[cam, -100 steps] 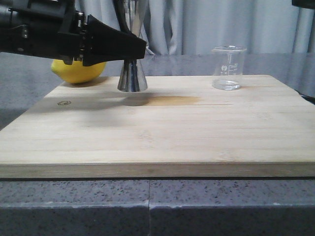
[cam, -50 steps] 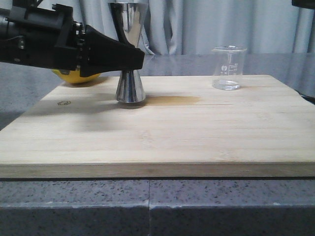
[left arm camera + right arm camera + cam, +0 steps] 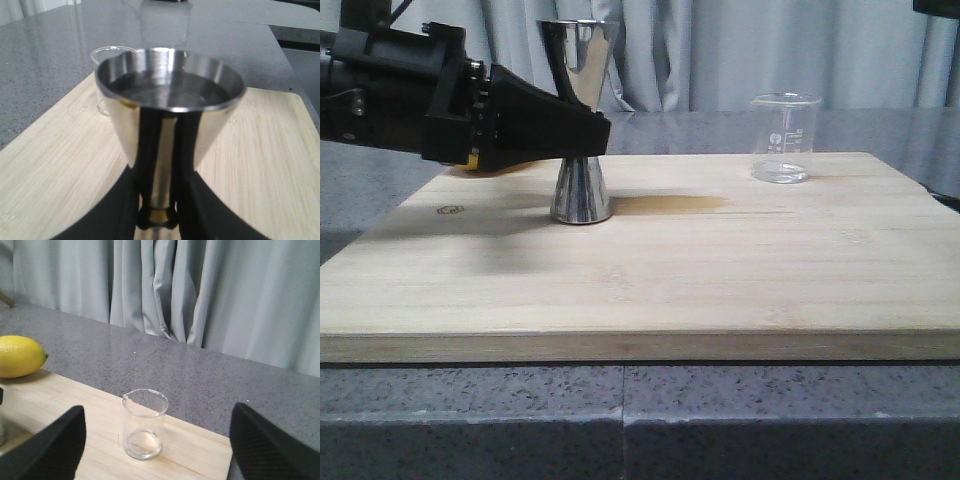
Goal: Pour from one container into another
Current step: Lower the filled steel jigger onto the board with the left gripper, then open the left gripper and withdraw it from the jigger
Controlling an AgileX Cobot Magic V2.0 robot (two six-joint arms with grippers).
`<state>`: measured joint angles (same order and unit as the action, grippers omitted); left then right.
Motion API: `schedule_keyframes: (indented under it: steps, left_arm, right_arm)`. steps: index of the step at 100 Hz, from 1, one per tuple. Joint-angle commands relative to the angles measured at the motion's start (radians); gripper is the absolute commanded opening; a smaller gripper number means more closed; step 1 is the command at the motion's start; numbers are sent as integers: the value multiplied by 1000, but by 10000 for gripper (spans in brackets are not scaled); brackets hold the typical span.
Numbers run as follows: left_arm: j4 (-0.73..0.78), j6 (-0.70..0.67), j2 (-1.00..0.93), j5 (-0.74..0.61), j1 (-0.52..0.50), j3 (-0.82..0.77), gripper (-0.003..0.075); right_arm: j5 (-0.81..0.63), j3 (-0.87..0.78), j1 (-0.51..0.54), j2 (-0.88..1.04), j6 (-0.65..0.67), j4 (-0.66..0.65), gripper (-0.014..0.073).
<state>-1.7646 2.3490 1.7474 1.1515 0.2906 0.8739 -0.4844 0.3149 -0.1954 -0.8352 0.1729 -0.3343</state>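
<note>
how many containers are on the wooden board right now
2. The steel jigger stands toward the board's far left, the left gripper at its waist. The glass beaker stands alone near the far right corner. None seems hidden.

Jigger (image 3: 582, 150): polished steel, mirror-glossy, thin gold band at the waist, liquid inside the upper cup; beaker (image 3: 784, 137): clear smooth glass, white printed marks; board (image 3: 650, 270): pale wood, matt, fine straight grain, darker brownish stain mid-board; table (image 3: 620, 420): grey speckled stone-like top, slight sheen; left fingers (image 3: 545, 115): black matt plastic; lemon (image 3: 20, 356): yellow, dimpled skin; curtain (image 3: 200, 290): grey cloth, soft folds.
</note>
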Motion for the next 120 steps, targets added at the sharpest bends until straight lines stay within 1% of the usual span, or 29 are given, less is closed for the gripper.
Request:
schedule_keyframes:
  steps: [1,120]
  left_arm:
    - [-87,9,-39,116,7,15,71]
    - [-86,11,-25,116,7,15,73]
  right_arm:
    - [-68,26,3,13,-4,7,547]
    - [-68,26,3,13,-4,7,547]
